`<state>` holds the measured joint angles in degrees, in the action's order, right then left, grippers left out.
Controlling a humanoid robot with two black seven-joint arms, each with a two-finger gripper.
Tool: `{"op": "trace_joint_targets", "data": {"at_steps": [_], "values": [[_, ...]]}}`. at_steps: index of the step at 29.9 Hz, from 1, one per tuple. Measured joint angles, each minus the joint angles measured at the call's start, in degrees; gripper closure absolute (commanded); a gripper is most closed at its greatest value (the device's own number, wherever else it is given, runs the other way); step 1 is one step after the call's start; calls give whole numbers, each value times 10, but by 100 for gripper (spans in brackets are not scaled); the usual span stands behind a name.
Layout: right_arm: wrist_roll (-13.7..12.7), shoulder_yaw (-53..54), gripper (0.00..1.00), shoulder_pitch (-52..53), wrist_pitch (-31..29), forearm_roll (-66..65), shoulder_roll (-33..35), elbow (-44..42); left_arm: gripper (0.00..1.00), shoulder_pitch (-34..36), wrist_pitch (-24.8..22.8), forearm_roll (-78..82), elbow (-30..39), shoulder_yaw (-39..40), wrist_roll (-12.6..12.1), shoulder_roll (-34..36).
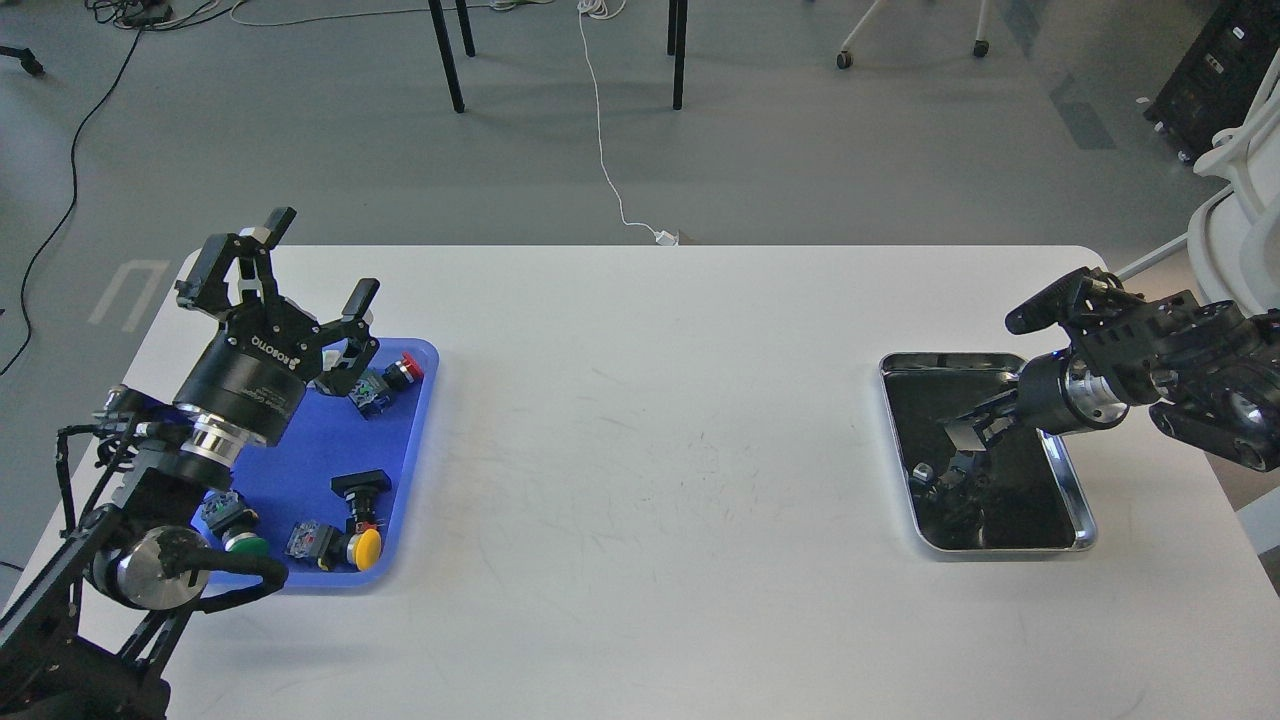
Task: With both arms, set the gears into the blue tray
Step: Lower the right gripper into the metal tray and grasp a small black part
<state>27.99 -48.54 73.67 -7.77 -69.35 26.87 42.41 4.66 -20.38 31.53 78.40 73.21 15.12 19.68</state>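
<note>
The blue tray [300, 450] lies at the table's left and holds only coloured push-button switches. My left gripper [295, 270] hovers over the tray's far end, open, with nothing between its fingers. At the right, my right gripper [962, 432] reaches down into the shiny metal tray [1080, 520]. Its fingers are dark against the tray's black inside, so their state is unclear. Just below its tip are small dark shapes [950, 482] with a small shiny bit; I cannot tell gears from the gripper's reflection there.
In the blue tray lie a red-capped switch [405, 368], a black one [360, 485], a yellow one [366, 546] and a green one [240, 540]. The white table [650, 450] stretches between the two trays. A white chair [1235, 200] stands past the right edge.
</note>
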Motion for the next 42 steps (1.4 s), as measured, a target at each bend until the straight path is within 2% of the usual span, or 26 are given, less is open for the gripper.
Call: {"op": "trace_joint_targets", "data": {"at_steps": [10,14,18,30,42], "values": [[0,0,41,-10,0,0,-10,-5,2,0,1,0,0,0,0,0],[0,0,47,-11,0,0,-13,-12,2,0,2,0,-1,0,0,0],[0,0,61,-17,0,0,-21,-23,2,0,2,0,-1,0,0,0],[0,-2,83,-18,0,0,-25,-25,2,0,2,0,-2,0,0,1],[0,-1,83,-14,-1,0,-21,-23,2,0,2,0,-2,0,0,2]]}}
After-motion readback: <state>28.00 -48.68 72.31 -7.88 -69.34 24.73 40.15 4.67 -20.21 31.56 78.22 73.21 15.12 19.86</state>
